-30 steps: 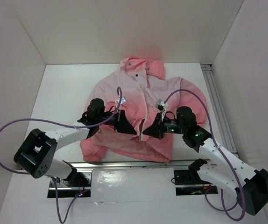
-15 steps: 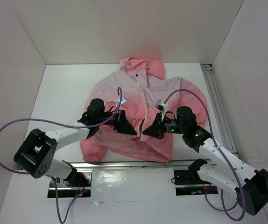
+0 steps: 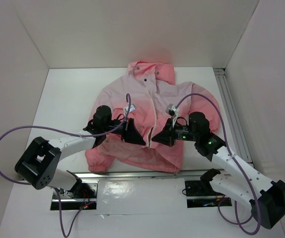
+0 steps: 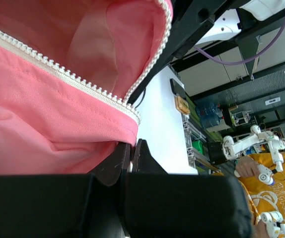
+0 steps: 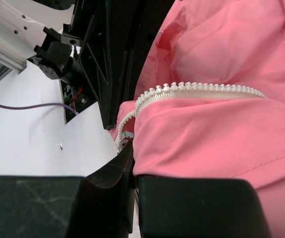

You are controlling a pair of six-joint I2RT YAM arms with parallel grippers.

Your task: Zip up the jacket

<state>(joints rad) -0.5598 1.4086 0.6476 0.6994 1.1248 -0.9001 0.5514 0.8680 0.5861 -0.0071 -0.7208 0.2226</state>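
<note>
— Top view first: noticed where the jacket point(image 3: 142, 106) lay?
— Lay spread front-up on the white desk point(image 3: 68, 99), coral hood point(image 3: 157, 73) toward the far side, hem toward the near edge. Found the left fingers point(image 3: 141, 140) and right fingers point(image 3: 156, 140) tip to tip over the lower front, either side of the zip line, close to the hem.
— And from the left wrist?
— Showed the left fingers pressed fully together, nipping the lower corner of a pink front panel just beside the end of its white zipper teeth point(image 4: 83, 82). Caught a second row of teeth above, curving along a lifted flap, apart from the first.
— Right wrist?
— Much the same: found the right fingers clamped tight on pink cloth, with a white row of teeth running along the fold just above and curling down to the tips. Glimpsed the black bulk of the left fingers close behind
</note>
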